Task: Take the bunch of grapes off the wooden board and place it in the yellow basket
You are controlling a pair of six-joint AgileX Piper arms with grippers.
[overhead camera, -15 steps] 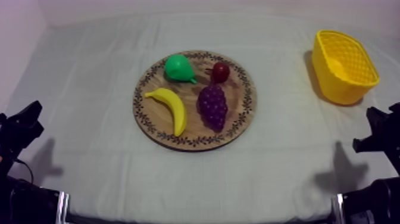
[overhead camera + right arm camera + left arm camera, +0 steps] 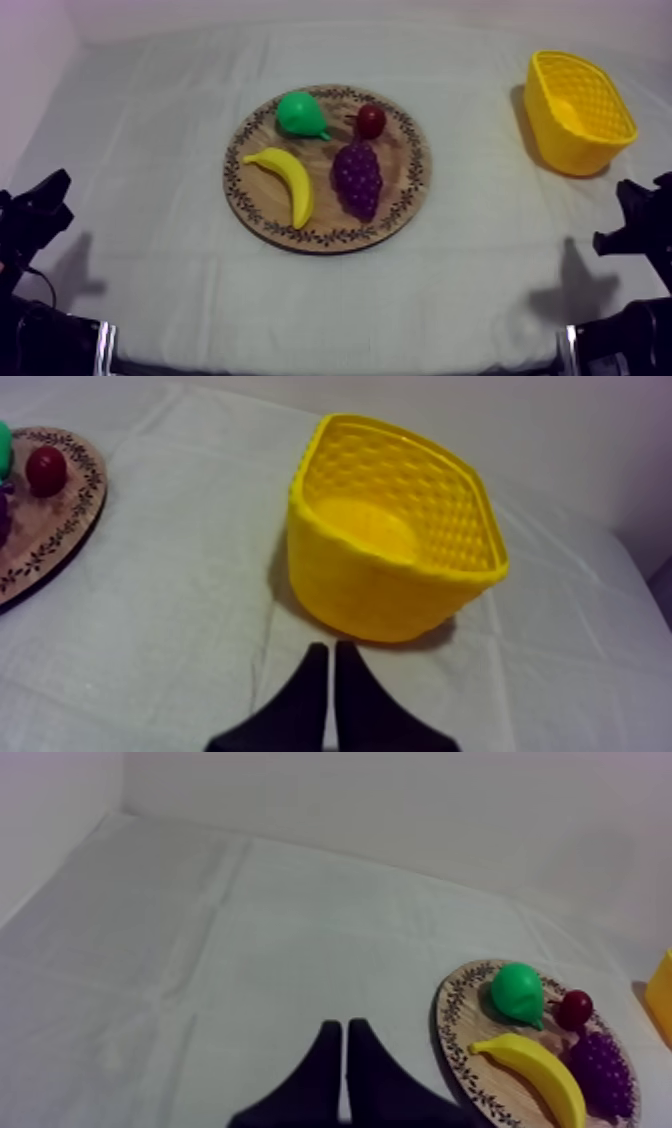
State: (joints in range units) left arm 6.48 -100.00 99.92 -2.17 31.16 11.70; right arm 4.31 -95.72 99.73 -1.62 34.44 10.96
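Purple bunch of grapes [image 2: 357,178] lying on the round wooden board [image 2: 412,165] at the middle of the bench [image 2: 150,120], just beside the banana [image 2: 287,182] and close to the small red fruit [image 2: 371,121]; the pear [image 2: 300,115] sits at the board's far side. The yellow basket [image 2: 545,125] stands upright, well apart to the right. Left hand [image 2: 345,1027] closed on nothing (fingers [image 2: 325,1062] pressed into a narrow wedge), at the bench's left edge, well away from the board. Right hand [image 2: 331,648] likewise closed and holding nothing, just before the basket.
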